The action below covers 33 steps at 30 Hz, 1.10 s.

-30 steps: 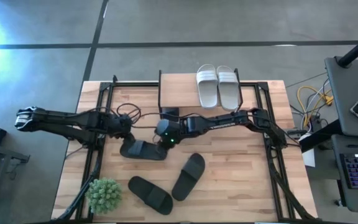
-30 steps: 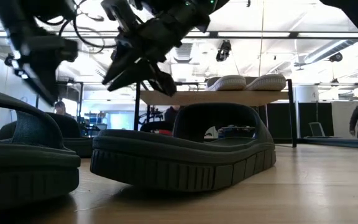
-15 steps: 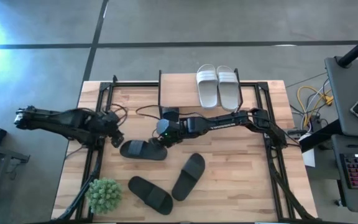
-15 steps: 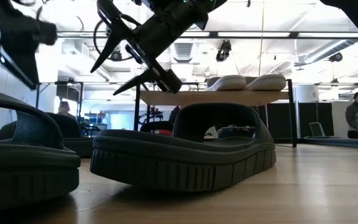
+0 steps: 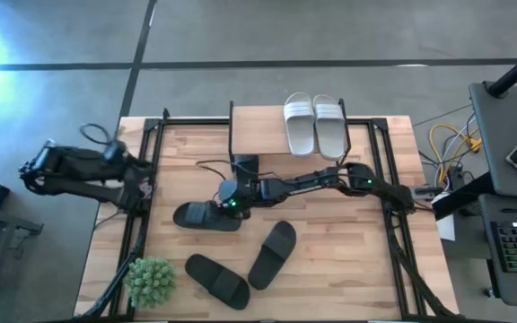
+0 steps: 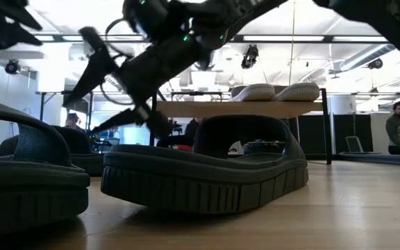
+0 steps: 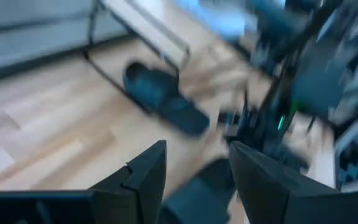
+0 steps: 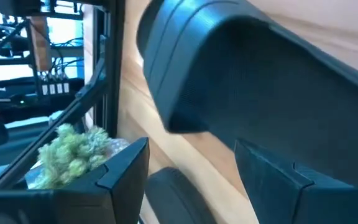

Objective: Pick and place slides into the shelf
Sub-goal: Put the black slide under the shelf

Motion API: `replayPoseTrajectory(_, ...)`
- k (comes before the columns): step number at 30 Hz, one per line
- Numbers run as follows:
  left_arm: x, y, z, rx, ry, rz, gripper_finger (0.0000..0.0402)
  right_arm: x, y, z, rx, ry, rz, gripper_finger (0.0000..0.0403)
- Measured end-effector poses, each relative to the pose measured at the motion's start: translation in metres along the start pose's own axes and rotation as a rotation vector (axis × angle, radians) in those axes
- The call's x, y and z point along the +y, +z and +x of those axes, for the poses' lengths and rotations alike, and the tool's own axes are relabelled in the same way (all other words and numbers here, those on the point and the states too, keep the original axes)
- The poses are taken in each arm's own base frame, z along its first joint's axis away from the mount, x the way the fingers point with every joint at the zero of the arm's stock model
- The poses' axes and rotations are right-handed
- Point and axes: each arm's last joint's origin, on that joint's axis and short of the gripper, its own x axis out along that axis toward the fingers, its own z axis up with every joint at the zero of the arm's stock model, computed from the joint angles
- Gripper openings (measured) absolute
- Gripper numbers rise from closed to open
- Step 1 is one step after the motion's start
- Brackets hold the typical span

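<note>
Retreated left gripper (image 7: 194, 171) gapes (right gripper (image 5: 225, 205) too) over four black slides (image 5: 206, 216), two white (image 5: 314, 123).

**Black slides, pale wood, one green plant**

Three black slides (image 5: 207, 216) lie low in the centre of the high view on the light, plank-grained wooden table (image 5: 348, 269). Two light grey striped slides (image 5: 314, 123) sit upper centre on the shelf's (image 5: 257, 121) pale board, framed in thin black metal. A green bushy plant (image 5: 150, 281) stands lower left. Both arms are dark.
</note>
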Motion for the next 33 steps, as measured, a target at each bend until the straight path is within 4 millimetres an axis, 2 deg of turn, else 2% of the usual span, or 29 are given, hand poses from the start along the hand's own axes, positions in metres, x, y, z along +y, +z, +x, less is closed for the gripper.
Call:
replayPoseTrajectory(6,0.015,0.000,-0.018,-0.130,-0.008,-0.071,0.0162,0.014,0.012,0.025,-0.017,0.068,-0.016,0.0229)
replayPoseTrajectory(12,0.018,-0.003,-0.018,-0.130,-0.008,-0.070,0.0162,0.013,0.021,0.057,0.025,0.090,-0.001,0.0221)
replayPoseTrajectory(15,0.019,-0.004,-0.017,-0.115,0.006,-0.059,0.0162,0.014,0.024,0.063,0.033,0.156,0.023,0.0200)
replayPoseTrajectory(23,0.020,-0.008,-0.014,-0.088,0.032,-0.039,0.0162,0.011,0.023,0.062,0.030,0.112,0.029,0.0080)
replayPoseTrajectory(27,0.021,-0.010,-0.013,-0.074,0.046,-0.028,0.0162,0.008,0.022,0.058,0.009,0.016,0.040,0.0023)
replayPoseTrajectory(30,0.021,-0.010,-0.013,-0.073,0.046,-0.028,0.0162,0.011,0.019,0.047,-0.048,-0.082,-0.005,0.0014)
replayPoseTrajectory(33,0.021,-0.010,-0.013,-0.073,0.046,-0.028,0.0162,0.019,0.011,0.026,-0.126,-0.210,-0.061,0.0013)
